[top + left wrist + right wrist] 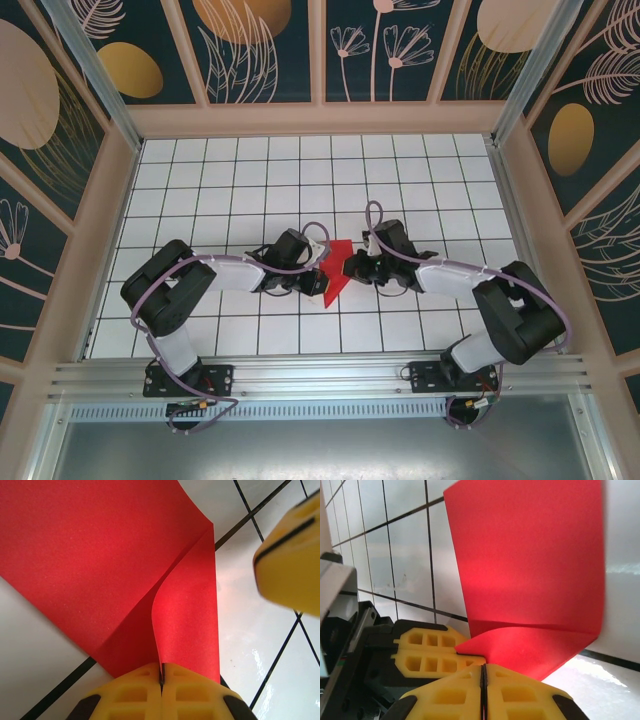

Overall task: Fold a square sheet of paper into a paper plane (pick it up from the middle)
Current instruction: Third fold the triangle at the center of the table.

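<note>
Two claws are meeting at mid-table with the red paper between them. The left claw is pinching one creased edge and the right claw is by the opposite side. Both are equally near, and the paper's long axis is running away from the bases.

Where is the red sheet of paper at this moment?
The red sheet is near the middle of the table in the top view, held by the left gripper.

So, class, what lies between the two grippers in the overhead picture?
The folded red paper fills the gap between the left gripper and the right gripper, the left one shut on an edge; the overhead view shows it.
</note>
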### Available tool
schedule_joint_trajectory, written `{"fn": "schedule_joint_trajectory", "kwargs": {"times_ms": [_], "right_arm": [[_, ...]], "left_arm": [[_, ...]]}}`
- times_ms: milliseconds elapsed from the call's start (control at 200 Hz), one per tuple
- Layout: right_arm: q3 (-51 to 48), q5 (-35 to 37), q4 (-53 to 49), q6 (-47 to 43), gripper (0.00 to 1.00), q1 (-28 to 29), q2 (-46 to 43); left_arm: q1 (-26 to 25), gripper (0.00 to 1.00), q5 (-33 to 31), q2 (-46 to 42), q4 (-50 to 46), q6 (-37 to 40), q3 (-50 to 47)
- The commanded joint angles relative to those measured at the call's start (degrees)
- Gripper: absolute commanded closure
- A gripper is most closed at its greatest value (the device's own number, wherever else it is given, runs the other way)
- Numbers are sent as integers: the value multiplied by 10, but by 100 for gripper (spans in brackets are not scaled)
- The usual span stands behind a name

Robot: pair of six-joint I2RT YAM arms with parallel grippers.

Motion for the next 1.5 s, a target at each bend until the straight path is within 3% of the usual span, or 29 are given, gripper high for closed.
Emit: {"fn": "schedule_joint_trajectory", "kwargs": {"times_ms": [0,390,761,991,1291,1491], "right_arm": [[-14,20,19,22,89,9,-17],[-35,32,45,60,92,25,-24],[-38,10,101,65,92,37,47],[-41,28,82,55,92,38,101],[-43,18,65,63,89,58,-6],[-58,23,103,87,89,76,21]], "left_arm": [[1,95,-27,6,-41,4,-18],[1,94,-21,23,-38,0,-14],[1,94,-15,29,-29,1,-22],[1,94,-14,33,-33,2,-28],[1,94,-15,36,-37,1,-24],[1,94,-17,34,-41,1,-21]]}}
